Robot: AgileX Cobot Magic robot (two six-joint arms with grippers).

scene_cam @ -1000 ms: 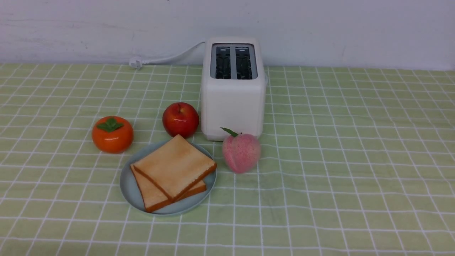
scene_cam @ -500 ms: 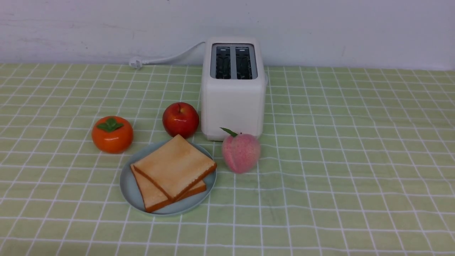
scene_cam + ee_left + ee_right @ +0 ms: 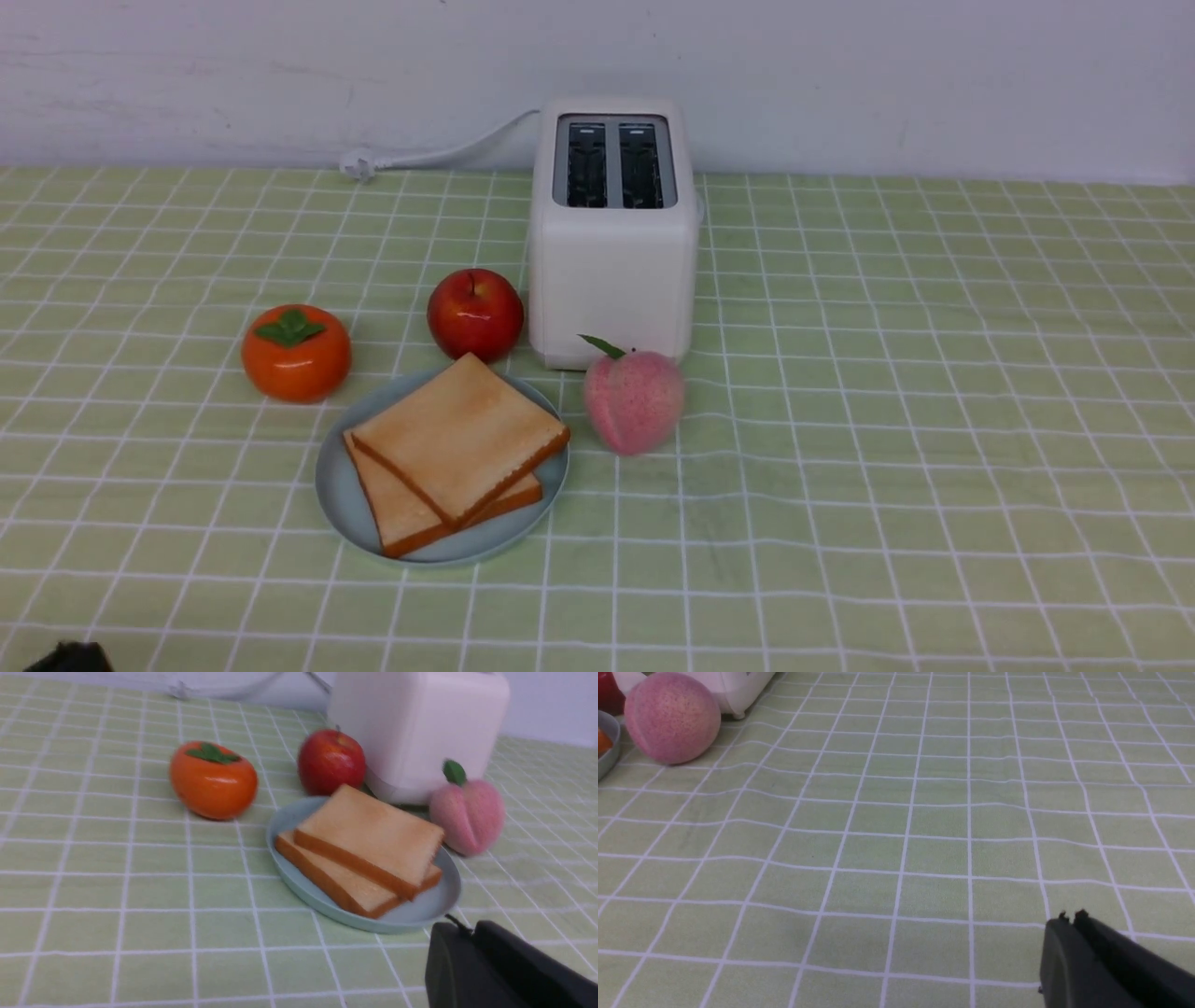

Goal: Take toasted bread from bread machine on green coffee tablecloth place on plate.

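Note:
Two slices of toasted bread lie stacked and fanned on the pale blue-grey plate, in front of the white bread machine, whose two slots show empty. They also show in the left wrist view: toast, plate, bread machine. My left gripper is shut and empty, well short of the plate and to its left; a dark bit of it shows at the front view's bottom left. My right gripper is shut and empty over the bare green coffee tablecloth, far right of the plate.
A red apple stands left of the bread machine, an orange persimmon further left, a pink peach at the machine's front right beside the plate. The white cord runs along the back wall.
A dark part of my left gripper has come into the front view at the bottom left corner. The toast, plate and fruit have not moved.

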